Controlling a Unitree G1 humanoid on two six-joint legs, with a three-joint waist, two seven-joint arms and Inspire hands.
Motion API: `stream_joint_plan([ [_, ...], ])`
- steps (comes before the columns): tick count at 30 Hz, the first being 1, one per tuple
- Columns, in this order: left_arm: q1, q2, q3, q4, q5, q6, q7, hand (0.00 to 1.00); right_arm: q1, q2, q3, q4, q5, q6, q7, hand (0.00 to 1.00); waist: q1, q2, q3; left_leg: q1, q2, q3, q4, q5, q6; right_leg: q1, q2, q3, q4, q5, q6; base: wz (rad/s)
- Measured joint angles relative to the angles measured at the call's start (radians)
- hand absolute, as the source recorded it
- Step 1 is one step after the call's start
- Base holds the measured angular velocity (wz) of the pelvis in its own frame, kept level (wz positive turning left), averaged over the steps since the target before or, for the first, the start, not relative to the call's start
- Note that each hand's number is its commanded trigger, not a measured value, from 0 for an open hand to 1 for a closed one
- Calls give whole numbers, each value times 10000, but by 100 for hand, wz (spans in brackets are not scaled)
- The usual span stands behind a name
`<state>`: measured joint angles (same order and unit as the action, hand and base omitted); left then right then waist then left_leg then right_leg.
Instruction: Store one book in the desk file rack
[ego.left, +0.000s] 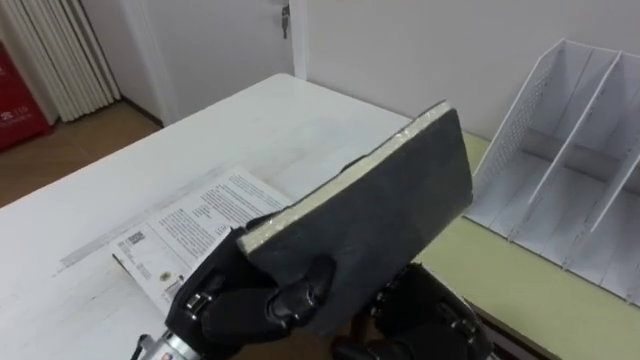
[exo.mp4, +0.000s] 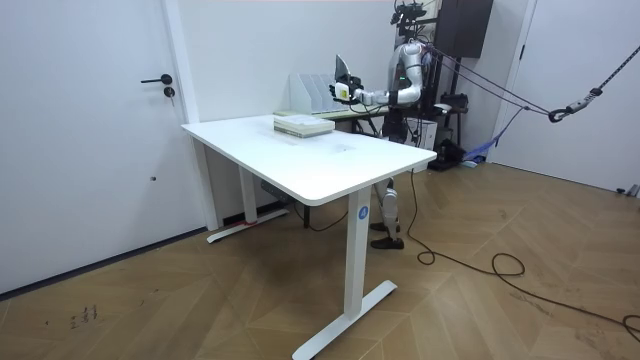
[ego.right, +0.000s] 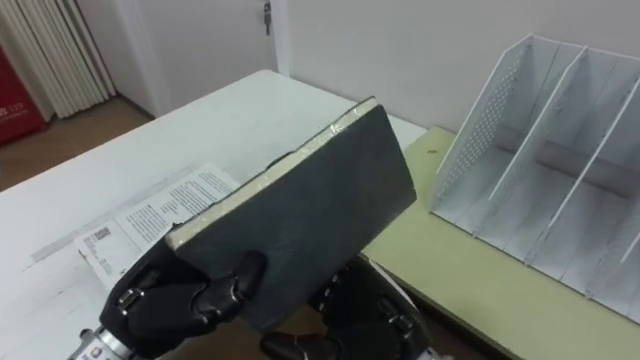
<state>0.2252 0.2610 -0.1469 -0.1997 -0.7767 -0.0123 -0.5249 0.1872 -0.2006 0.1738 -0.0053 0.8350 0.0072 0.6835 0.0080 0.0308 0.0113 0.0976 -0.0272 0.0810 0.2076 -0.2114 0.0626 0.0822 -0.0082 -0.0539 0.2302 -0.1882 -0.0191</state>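
Your left hand (ego.left: 245, 300) is clamped on the lower edge of the dark book (ego.left: 380, 210), holding it tilted above the white desk (ego.left: 250, 120). Your right hand (ego.left: 425, 320) sits just beneath the book; you cannot tell its grip. The file rack (ego.left: 570, 170) stands to the right.

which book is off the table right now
The dark-covered book, held tilted in the air by the left hand, with the right hand beneath it. The white printed book lies flat on the table.
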Motion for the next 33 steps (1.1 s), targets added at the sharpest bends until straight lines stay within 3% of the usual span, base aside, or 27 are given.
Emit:
stream_joint_plan([
  [8,-2,55,-29,30,-1369,180,-131,100,-176,5,5,-301,1833,161,112,0,-11,-186,18,10,-6,47,4,-2,2,-15,-8,27,79,-18,9,0],
  [23,1,210,-121,42,-1969,299,-218,100,-325,-75,13,-580,2294,166,75,0,53,-174,-11,5,39,267,51,-12,8,-161,94,419,280,-16,9,-4],
  [33,-47,254,348,668,-2231,586,-1454,100,-287,-129,-13,-996,2694,401,204,0,266,-184,-81,-174,145,318,338,-143,-77,-332,233,793,364,-25,-40,-1],
])
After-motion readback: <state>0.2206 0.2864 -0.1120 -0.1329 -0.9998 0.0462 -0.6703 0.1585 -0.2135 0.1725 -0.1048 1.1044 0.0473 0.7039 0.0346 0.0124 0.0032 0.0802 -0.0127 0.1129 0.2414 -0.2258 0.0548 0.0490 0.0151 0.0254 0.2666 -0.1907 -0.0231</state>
